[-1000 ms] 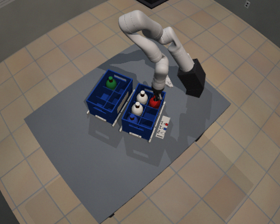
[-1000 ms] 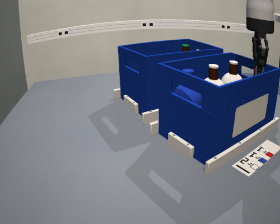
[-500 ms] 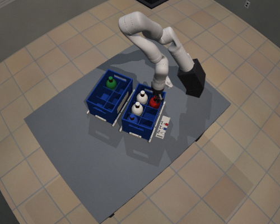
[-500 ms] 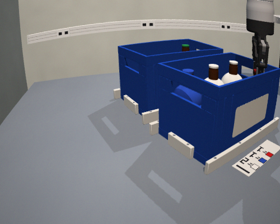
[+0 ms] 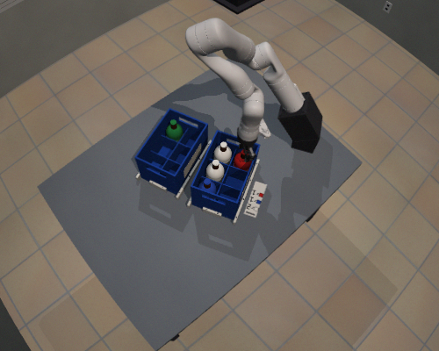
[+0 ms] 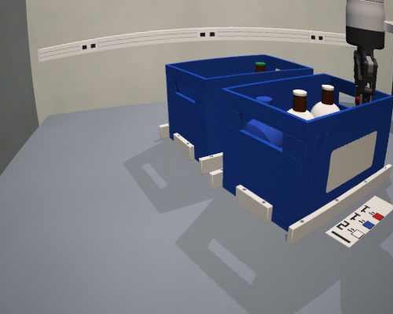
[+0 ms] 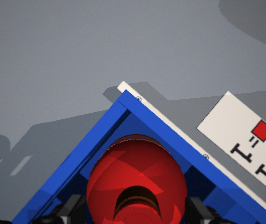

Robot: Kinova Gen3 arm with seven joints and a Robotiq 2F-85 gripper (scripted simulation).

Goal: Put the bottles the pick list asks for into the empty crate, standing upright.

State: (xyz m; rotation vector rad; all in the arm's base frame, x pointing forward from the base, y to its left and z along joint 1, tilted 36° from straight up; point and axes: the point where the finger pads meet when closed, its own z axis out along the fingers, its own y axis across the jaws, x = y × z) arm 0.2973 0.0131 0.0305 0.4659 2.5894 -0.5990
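And here we are over the grey worktop (image 5: 118, 228), where two blue crates sit side by side inside pale corner stops. The crate by the paper (image 5: 225, 175) carries most of the load: two white-label bottles (image 5: 223, 153) stand one behind the other along its inner column, a blue-label bottle (image 5: 208, 186) stands in the near cell of that column, and a red-label bottle (image 5: 241, 161) stands upright in the far corner cell on the paper's side. The other crate (image 5: 170, 151) holds just one green-label bottle (image 5: 174, 130), upright in a far corner cell, the rest of its cells showing only blue dividers. The pincer (image 5: 248, 153) hangs straight down right over that red bottle, and look at the wrist view: the red shoulder (image 7: 136, 180) fills the bottom of the frame with the dark neck poking up, and the black fingers stand off to either side of it, apart, gripping nothing. From the side view the fingers (image 6: 365, 88) dip just to the crate's rim at its far corner. The pick list (image 6: 361, 220) lies flat on the worktop just beside the long stop of that crate, black bar at one end, with white, blue and red squares in rows.
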